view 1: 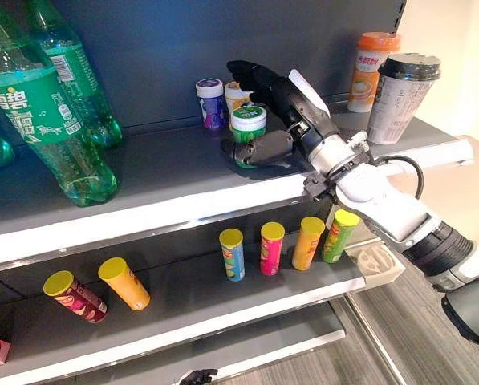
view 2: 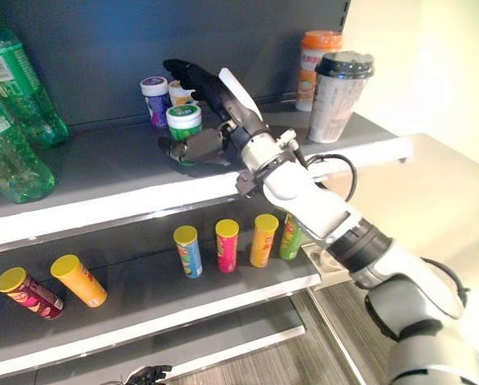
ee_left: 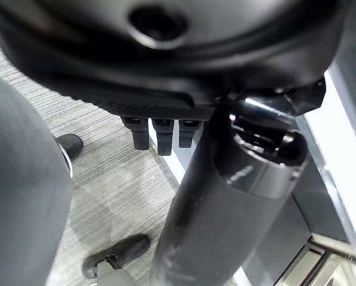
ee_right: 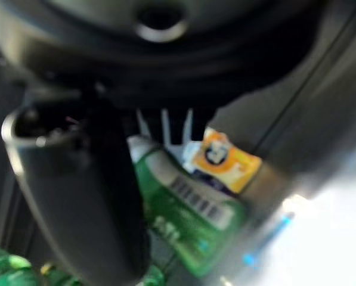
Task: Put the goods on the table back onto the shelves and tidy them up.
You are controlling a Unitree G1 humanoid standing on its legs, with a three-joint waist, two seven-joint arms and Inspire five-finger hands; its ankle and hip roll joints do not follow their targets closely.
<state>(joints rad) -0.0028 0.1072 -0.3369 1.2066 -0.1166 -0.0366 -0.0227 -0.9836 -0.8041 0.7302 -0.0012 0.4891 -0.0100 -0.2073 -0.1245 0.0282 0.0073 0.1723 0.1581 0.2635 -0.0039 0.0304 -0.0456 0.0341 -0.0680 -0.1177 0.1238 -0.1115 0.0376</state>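
A small green jar stands on the upper shelf, beside a purple jar and an orange-labelled jar. My right hand reaches in from the right around the green jar. Its fingers lie straight behind and above the jar, and its thumb rests in front of it. The right wrist view has the green jar just past the thumb, with the orange-labelled jar behind. My left hand hangs low over the floor, relaxed and holding nothing.
Green bottles crowd the upper shelf's left. Two tall cups stand at its right end. On the lower shelf several chip cans stand upright, and two more cans stand to the left.
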